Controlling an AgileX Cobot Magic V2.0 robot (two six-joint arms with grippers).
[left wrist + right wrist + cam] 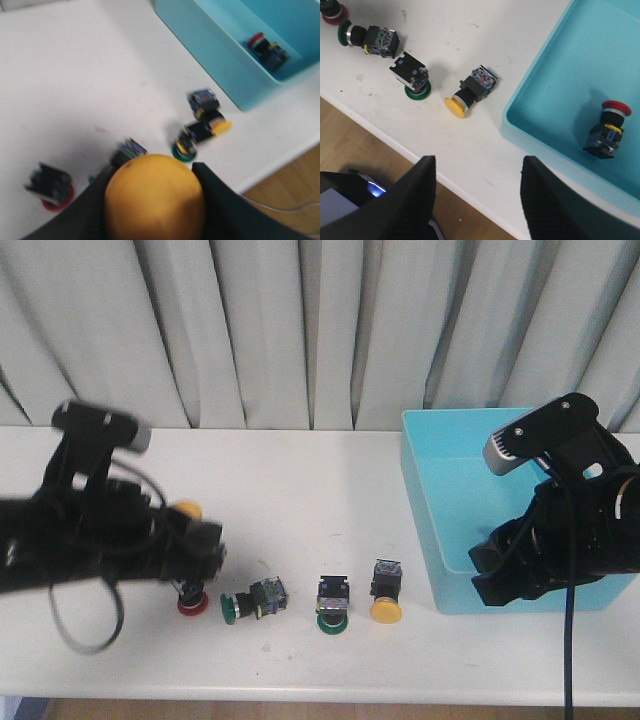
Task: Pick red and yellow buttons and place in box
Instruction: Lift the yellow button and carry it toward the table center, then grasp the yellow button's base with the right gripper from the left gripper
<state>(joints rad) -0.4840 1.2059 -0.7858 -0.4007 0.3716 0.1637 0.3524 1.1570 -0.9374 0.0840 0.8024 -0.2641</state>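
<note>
My left gripper [205, 540] [152, 172] is shut on a yellow button; its big yellow cap [155, 205] fills the space between the fingers and shows in the front view [187, 508], held above the table's left part. A red button [190, 601] [50, 186] [332, 12] stands cap-down on the table below it. Another yellow button [385, 596] [212, 114] [470, 93] lies near the turquoise box [425, 510] [220, 55] [530, 107]. A red button [267, 47] [607, 131] lies inside the box. My right gripper [510, 575] [477, 195] is open and empty over the box's front left corner.
Two green-capped switches sit between the red and yellow ones: one on its side [255, 602] [367, 37], one cap-down [332, 606] [412, 76] [189, 142]. The table's front edge [420, 155] runs close below the switches. Curtains hang behind the table.
</note>
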